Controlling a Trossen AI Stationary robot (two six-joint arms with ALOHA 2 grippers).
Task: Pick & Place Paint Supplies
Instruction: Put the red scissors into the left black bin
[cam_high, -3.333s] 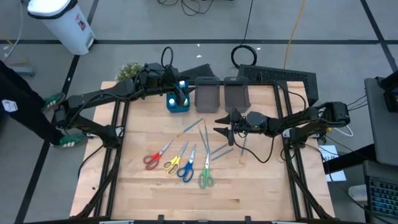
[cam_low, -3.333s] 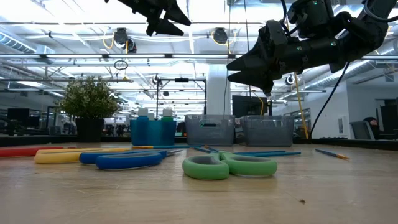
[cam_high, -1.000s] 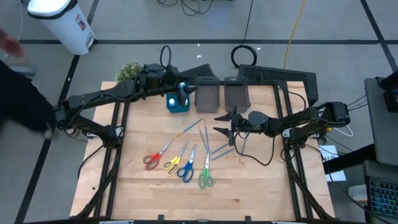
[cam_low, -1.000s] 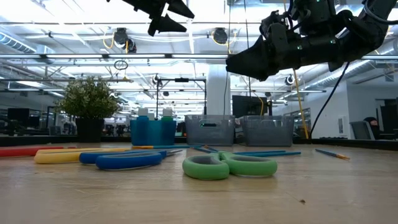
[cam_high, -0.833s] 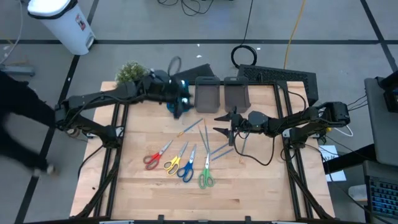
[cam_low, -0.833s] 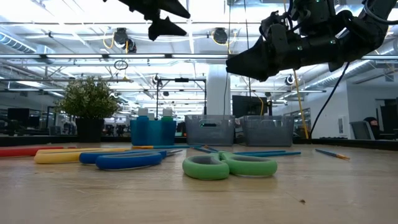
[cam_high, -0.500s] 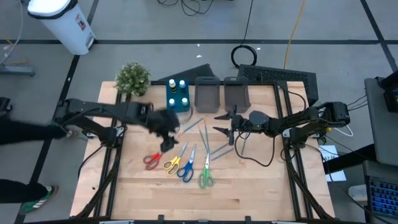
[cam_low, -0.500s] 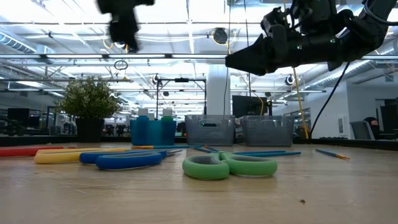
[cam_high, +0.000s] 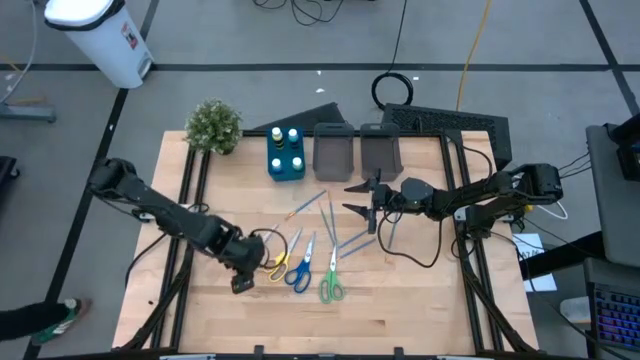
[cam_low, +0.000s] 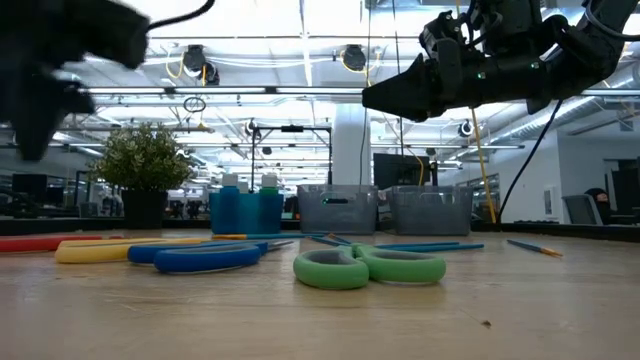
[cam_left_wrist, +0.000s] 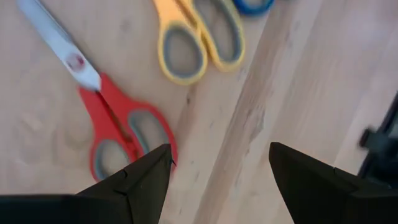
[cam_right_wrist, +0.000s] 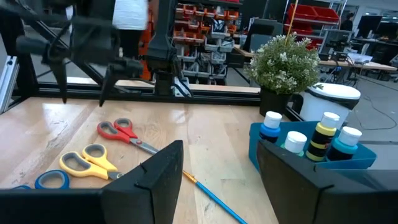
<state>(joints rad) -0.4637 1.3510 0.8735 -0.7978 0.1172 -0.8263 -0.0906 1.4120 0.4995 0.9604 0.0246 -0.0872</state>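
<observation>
Left gripper (cam_left_wrist: 214, 171) swings from blue bin (cam_high: 286, 166) down over red scissors (cam_left_wrist: 115, 127), fingers spread, empty; pick probably next. Right gripper (cam_high: 357, 201) parked, fingers apart.

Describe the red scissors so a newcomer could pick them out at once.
On the wooden table, four scissors lie in a row near the front. The red scissors are at the row's left end, under the open left gripper, beside the yellow scissors; they alone have red handles.

Left gripper (cam_high: 240, 285) blurred in low view; red scissors (cam_left_wrist: 109, 124) partly hidden behind its fingers in high view
</observation>
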